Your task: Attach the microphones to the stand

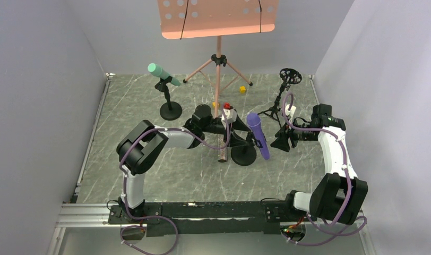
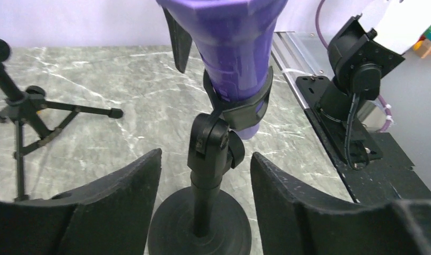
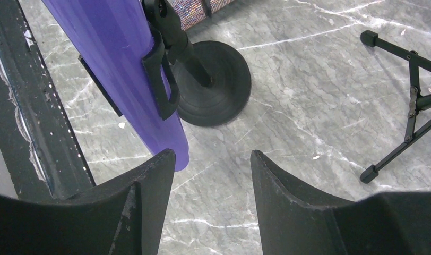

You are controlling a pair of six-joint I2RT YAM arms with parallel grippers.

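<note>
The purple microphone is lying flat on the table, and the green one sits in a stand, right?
No, the purple microphone is clipped into a round-based stand too, as the left wrist view shows. The green microphone does sit in a stand.

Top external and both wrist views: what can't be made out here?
- Glittery microphone: top external, the left arm covers much of it; right wrist, only a strip shows at the top edge.
- Purple microphone: its head is cut off by the top edge in both wrist views.
- Small yellow item by the music stand legs: top external, too small to identify.
</note>
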